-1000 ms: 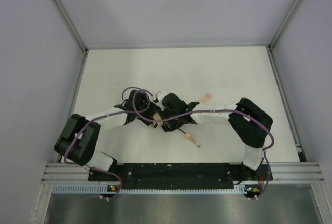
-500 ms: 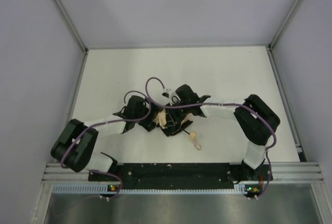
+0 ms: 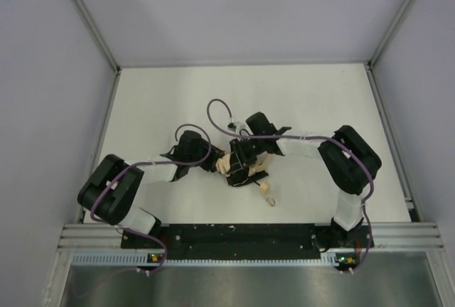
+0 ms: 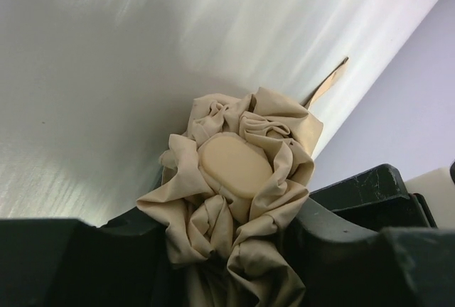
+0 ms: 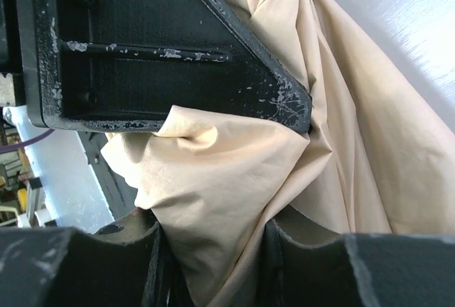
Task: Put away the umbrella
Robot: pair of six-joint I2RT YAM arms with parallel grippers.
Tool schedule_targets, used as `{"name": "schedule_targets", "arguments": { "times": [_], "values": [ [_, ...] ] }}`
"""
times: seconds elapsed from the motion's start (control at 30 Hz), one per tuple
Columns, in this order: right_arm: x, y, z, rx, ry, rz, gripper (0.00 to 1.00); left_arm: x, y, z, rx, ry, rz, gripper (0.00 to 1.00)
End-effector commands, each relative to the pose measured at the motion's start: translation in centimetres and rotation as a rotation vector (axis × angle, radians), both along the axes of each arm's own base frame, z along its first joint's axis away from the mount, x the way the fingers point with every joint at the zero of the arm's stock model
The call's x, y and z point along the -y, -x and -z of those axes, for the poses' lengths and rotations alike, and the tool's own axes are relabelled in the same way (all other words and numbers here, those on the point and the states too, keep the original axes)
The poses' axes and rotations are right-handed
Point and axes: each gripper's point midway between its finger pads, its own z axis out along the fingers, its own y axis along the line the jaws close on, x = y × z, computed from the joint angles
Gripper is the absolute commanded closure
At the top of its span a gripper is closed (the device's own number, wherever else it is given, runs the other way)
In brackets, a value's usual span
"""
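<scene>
umbrella [image 4: 234, 168] collapsed but loosely bunched; my left gripper [image 4: 229, 268] pinches its cap end, right gripper [image 5: 213, 250] pinches canopy folds. rolling tight and strapping remain, i reckon.

the umbrella [image 4: 274, 143] is matt beige cloth, soft and creased; its end cap [image 4: 234, 165] is smooth tan plastic with a dull sheen; the right gripper's fingers [image 5: 71, 264] are matt black plastic; the black plastic plate [image 5: 142, 58] is scuffed pale; the table [image 4: 106, 72] is smooth, white and faintly glossy
</scene>
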Motion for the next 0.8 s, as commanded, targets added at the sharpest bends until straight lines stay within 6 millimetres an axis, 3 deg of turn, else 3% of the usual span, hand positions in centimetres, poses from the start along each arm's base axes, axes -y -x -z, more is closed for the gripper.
{"name": "schedule_targets", "arguments": {
  "times": [0.0,0.1,0.13,0.2,0.43,0.57,0.67,0.77],
  "values": [
    [-1.6,-2.2,-6.3,0.109,-0.093,0.001,0.77,1.1,-0.7,-2.1,0.093,0.017,0.065,1.00],
    [0.3,-3.1,-6.3,0.211,0.041,0.084,0.38,0.8,-0.7,-2.3,0.102,0.023,0.060,1.00],
    [0.8,-2.9,-6.6,0.249,0.068,0.089,0.30,0.6,-0.7,-2.5,0.112,0.026,0.057,1.00],
    [2.2,-3.1,-7.2,0.298,0.140,0.140,0.23,0.4,-0.9,-3.2,0.147,0.033,0.058,1.00],
    [6.3,-2.6,-11.7,0.190,0.197,0.403,0.11,0.0,-2.1,-7.6,0.331,0.062,0.096,1.00],
    [11.4,-3.4,-10.9,-0.095,0.185,0.703,0.11,0.1,-2.8,-10.7,0.465,0.116,0.098,1.00],
    [13.4,-4.2,-10.5,-0.247,0.153,0.836,0.12,0.3,-3.1,-12.2,0.546,0.132,0.122,1.00],
    [13.6,-4.6,-10.1,-0.342,0.137,0.867,0.12,0.6,-3.3,-14.0,0.636,0.172,0.129,1.00]
  ]
}}
